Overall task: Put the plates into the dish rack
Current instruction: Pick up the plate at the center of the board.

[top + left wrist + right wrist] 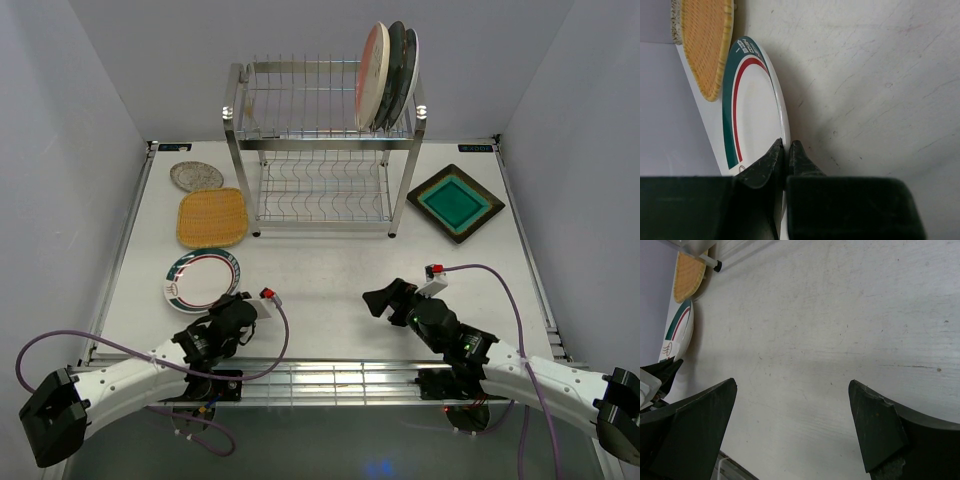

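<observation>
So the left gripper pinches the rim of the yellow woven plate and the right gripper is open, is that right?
Not the yellow woven plate: the left wrist view shows the left gripper pinching the rim of the green-rimmed white plate. The yellow one lies untouched beside it. The right gripper is open.

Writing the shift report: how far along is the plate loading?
Done: three plates stand in the top tier of the rack. In hand: the left gripper pinches the rim of the green-rimmed plate, which lies on the table. Left: that one, the yellow plate, silver plate and brown plate.
</observation>
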Controlling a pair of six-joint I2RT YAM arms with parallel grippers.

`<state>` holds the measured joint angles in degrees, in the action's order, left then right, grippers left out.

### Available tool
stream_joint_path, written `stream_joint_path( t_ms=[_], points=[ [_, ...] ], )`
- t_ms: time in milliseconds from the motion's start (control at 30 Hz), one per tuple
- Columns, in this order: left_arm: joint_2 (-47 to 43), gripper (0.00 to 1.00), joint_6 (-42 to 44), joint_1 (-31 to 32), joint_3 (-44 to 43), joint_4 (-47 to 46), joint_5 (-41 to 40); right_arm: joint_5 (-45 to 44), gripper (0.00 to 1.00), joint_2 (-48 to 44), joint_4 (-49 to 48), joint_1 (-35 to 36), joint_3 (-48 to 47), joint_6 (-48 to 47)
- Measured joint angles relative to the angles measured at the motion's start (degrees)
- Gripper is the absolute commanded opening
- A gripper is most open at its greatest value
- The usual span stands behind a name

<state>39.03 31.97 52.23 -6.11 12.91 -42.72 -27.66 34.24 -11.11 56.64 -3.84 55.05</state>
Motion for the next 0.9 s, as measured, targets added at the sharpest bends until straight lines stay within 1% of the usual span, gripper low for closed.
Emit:
stream_joint_path(
  t_ms=[367,567,667,900],
  points=[
    [-4.5,0.0,2.2,0.0,-3.4,1.6,-0.6,0.9,0.98,-0.2,-0.6,0.0,0.0,0.0],
    [-9.3,0.0,0.9,0.0,-9.4,6.3,1.8,1.0,0.98,-1.3,-0.6,0.0,0.0,0.0],
    [-11.6,0.0,0.8,0.0,-11.9,6.1,2.1,1.1,0.98,-1.7,-0.6,0.0,0.0,0.0],
    [-15.2,0.0,2.5,0.0,-12.3,5.0,2.0,1.1,0.98,-2.3,-0.6,0.0,0.0,0.1]
  ],
)
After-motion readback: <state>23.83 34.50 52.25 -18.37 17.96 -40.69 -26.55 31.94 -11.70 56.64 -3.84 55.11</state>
